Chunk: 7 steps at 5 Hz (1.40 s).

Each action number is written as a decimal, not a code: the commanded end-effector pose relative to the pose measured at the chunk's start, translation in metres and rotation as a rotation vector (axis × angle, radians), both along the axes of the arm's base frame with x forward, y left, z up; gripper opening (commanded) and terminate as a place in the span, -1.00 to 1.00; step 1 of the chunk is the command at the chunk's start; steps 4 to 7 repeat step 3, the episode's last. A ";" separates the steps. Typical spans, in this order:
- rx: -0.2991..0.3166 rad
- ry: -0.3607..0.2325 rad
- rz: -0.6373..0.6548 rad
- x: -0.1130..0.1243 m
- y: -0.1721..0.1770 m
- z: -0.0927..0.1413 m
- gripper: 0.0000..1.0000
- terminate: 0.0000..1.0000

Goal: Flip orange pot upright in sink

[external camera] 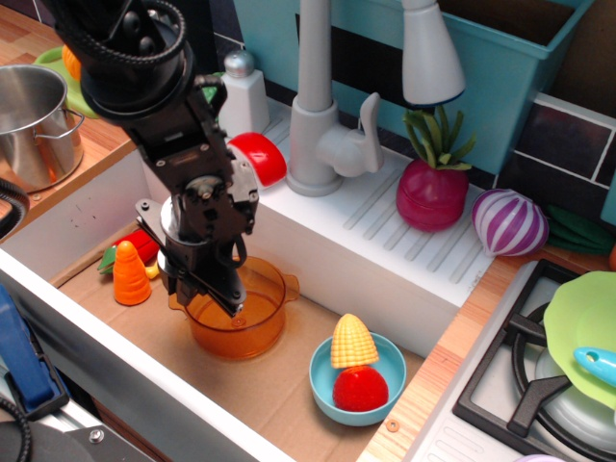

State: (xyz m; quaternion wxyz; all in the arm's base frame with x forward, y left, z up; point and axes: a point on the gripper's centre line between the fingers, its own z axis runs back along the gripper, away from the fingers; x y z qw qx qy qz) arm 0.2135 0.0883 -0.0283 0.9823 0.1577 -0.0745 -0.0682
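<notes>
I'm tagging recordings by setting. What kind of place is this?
Most likely a toy play kitchen, not a real one: a white sink with a cardboard-like floor and pale faucet, plastic food such as the corn, and a stove burner alongside.

We see our arm as matte black throughout, entering from the upper left of the frame. Its upper section is a thick round housing ringed with a ribbed, toothed band. Below it sit boxy black links with a round silvery joint cap and small screws. The gripper [207, 289], lower left of centre, has black angular fingers.
</notes>
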 end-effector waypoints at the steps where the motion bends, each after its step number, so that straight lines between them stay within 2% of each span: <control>1: 0.004 -0.018 -0.009 0.001 0.005 0.001 1.00 -1.00; 2: 0.004 -0.018 -0.009 0.001 0.005 0.001 1.00 -1.00; 3: 0.004 -0.018 -0.009 0.001 0.005 0.001 1.00 1.00; 7: 0.004 -0.018 -0.009 0.001 0.005 0.001 1.00 1.00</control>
